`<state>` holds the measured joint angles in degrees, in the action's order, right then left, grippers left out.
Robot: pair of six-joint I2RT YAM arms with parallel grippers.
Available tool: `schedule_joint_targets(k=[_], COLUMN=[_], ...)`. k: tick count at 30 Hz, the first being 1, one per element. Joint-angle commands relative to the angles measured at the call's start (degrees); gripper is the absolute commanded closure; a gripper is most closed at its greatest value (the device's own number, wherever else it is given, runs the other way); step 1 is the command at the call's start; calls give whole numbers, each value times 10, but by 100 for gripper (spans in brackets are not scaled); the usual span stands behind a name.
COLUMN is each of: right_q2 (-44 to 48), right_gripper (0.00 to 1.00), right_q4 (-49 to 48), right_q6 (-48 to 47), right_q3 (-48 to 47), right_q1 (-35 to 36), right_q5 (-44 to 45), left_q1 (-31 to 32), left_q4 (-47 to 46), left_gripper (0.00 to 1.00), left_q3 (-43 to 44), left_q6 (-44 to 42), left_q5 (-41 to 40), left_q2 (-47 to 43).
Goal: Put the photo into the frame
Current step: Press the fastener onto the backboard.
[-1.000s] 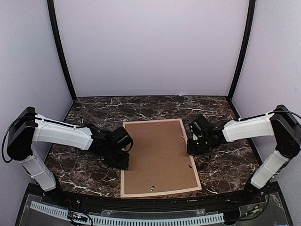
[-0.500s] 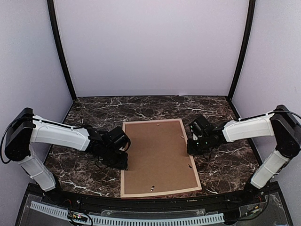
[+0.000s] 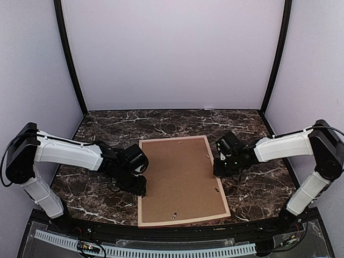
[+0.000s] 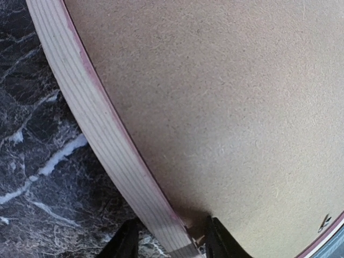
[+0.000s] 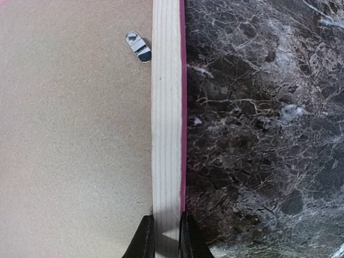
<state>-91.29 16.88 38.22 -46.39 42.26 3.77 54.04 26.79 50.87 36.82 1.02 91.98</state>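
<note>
The frame (image 3: 183, 220) lies face down on the marble table, its pale rails with a pink edge around a brown backing board (image 3: 180, 177). The photo is hidden. My left gripper (image 3: 141, 185) is at the frame's left rail (image 4: 102, 129); its jaws straddle the rail (image 4: 172, 242) with a gap on each side, so it is open. My right gripper (image 3: 216, 167) is at the right rail (image 5: 166, 118), and its fingers (image 5: 166, 236) are shut on that rail from both sides.
Small metal turn clips (image 5: 138, 47) sit on the backing board (image 5: 70, 134) near the rails. Dark marble (image 3: 107, 126) shows around the frame. Purple walls close in the back and sides, with black posts at the corners.
My left gripper has shifted slightly at the left rail and its jaws stand a little wider. The right arm and the frame have not moved.
</note>
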Motion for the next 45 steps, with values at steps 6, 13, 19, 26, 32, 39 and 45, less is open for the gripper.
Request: schedule_joint_targets(k=[6, 13, 19, 26, 32, 39, 45], right_q2=[-30, -27, -26, -29, -31, -30, -33], right_gripper=[89, 89, 89, 89, 89, 88, 88], right_q4=[1, 5, -4, -5, -9, -9, -12], right_q6=[12, 11, 14, 14, 15, 14, 13], right_q3=[9, 9, 16, 17, 19, 22, 21], right_q1=[1, 2, 2, 1, 2, 2, 1], right_q5=[-30, -28, -31, -33, -36, -36, -36], left_q1=[-35, -50, -47, -22, 0, 5, 5], left_q4=[45, 20, 4, 32, 45, 53, 55], left_gripper=[44, 40, 33, 30, 32, 39, 47], left_q3=[30, 50, 22, 5, 14, 18, 21], left_q6=[-28, -45, -60, -71, -81, -81, -81], left_q5=[1, 41, 87, 59, 37, 22, 14], left_q2=[-38, -28, -37, -36, -15, 1, 9])
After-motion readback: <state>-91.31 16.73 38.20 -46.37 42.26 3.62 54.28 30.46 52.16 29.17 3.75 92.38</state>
